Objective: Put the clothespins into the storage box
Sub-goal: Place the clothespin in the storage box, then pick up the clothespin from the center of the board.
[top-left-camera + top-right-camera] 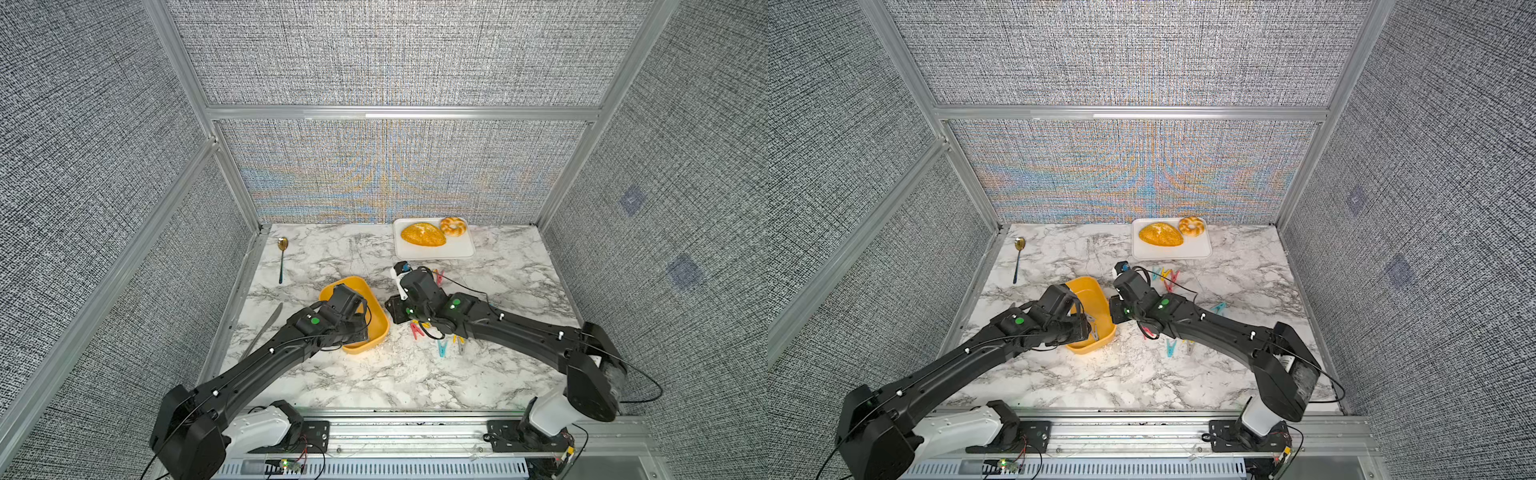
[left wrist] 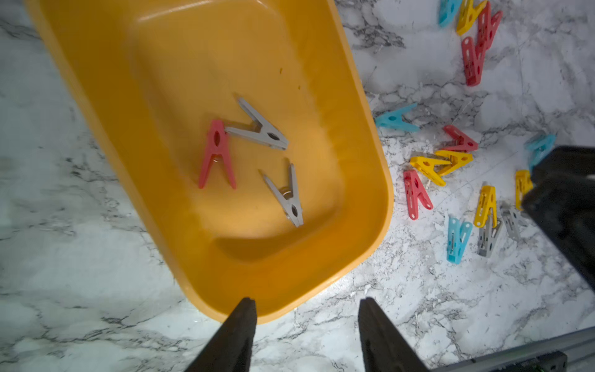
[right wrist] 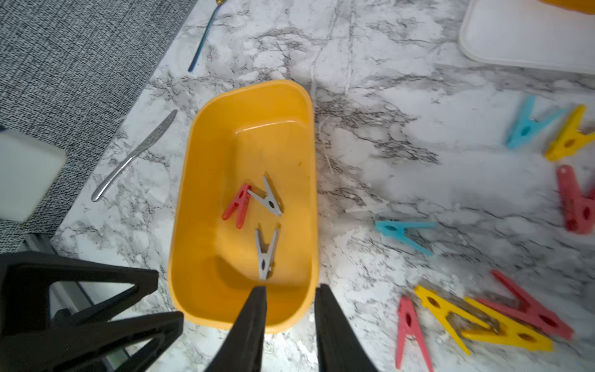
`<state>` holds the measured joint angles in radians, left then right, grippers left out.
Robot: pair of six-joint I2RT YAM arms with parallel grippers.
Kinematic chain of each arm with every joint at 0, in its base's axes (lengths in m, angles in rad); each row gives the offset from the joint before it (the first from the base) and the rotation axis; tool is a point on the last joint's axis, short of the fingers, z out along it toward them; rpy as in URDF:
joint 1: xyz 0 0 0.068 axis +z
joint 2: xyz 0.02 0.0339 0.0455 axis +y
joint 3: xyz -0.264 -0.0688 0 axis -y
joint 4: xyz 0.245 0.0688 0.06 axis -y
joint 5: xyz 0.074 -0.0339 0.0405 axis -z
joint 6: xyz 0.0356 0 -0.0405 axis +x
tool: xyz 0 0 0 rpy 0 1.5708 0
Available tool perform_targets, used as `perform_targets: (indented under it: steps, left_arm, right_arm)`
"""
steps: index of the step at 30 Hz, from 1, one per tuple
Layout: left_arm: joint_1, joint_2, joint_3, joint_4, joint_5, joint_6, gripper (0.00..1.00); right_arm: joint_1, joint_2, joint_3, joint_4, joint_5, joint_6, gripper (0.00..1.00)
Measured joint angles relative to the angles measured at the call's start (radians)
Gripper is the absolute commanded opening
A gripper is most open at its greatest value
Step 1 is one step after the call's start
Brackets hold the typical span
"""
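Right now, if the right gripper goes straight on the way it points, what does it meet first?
Probably the storage box: the right gripper, jaws apart and empty, aims into the end nearest it, close to a grey clothespin. Depth is unclear.

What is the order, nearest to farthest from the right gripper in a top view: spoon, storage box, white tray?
1. storage box, directly left of the right gripper.
2. white tray, behind it, at the back edge.
3. spoon, far back left corner.

One storage box [image 2: 365,154] holding three clothespins [image 2: 217,154], fifteen more visible outside, one spoon [image 1: 281,266], one knife [image 3: 133,156], one tray [image 1: 457,248], two breads [image 1: 423,235]
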<state>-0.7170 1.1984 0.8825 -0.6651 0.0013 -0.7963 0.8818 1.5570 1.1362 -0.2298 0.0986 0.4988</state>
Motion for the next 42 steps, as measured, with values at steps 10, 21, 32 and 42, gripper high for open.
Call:
perform_targets:
  steps: [10,21,32,42]
  left_arm:
    - [-0.111,0.132,0.089,0.06,0.007,0.0,0.56]
    - [-0.185,0.242,0.129,0.13,0.024,-0.018,0.56]
    - [-0.204,0.269,0.138,0.157,0.028,-0.024,0.56]
    - [-0.204,0.262,0.124,0.171,0.028,-0.024,0.56]
  right_arm:
    - [-0.077,-0.169,-0.25,-0.02,0.068,0.094,0.29]
    - [-0.128,-0.246,-0.441,-0.035,0.1,0.184,0.44]
    - [-0.147,-0.206,-0.534,0.015,0.101,0.247,0.43]
    - [-0.156,-0.153,-0.543,0.063,0.101,0.254,0.35]
